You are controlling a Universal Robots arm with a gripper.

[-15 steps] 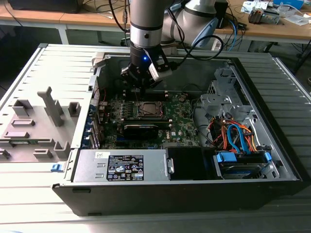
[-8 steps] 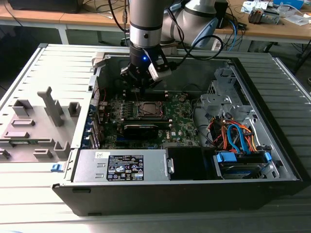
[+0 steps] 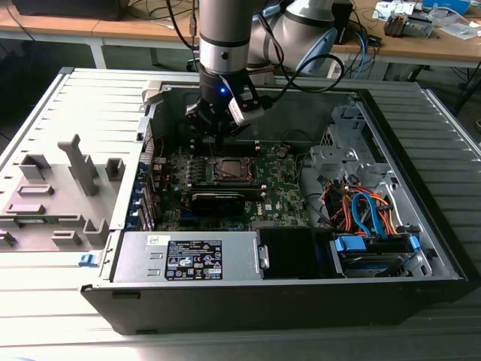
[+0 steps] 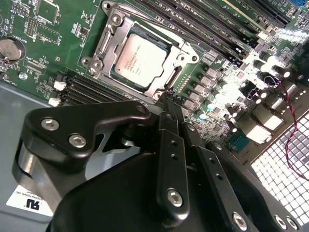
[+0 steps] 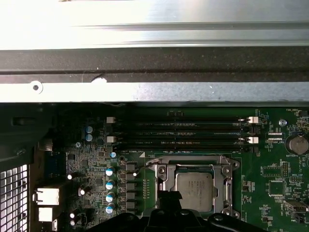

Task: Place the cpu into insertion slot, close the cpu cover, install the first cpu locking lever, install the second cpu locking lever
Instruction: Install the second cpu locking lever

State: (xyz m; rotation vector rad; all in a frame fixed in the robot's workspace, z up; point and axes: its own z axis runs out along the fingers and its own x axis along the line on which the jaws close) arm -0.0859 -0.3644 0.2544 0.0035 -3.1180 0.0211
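The cpu (image 4: 140, 60) sits in the insertion slot (image 4: 179, 81), the cpu cover (image 4: 107, 40) closed around it (apparently flat). The end effector (image 4: 167, 100), fingers pressed together and holding nothing, hovers at the socket's edge.

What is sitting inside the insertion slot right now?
The cpu lies in the insertion slot, framed by the cpu cover. The tool hides the slot's near edge.

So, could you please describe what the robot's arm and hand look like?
The arm is a silver-grey tube with a black wrist band carrying a small blue light, and black cables run beside it. The hand is matte black, built from bolted linkage plates with silver screw heads.
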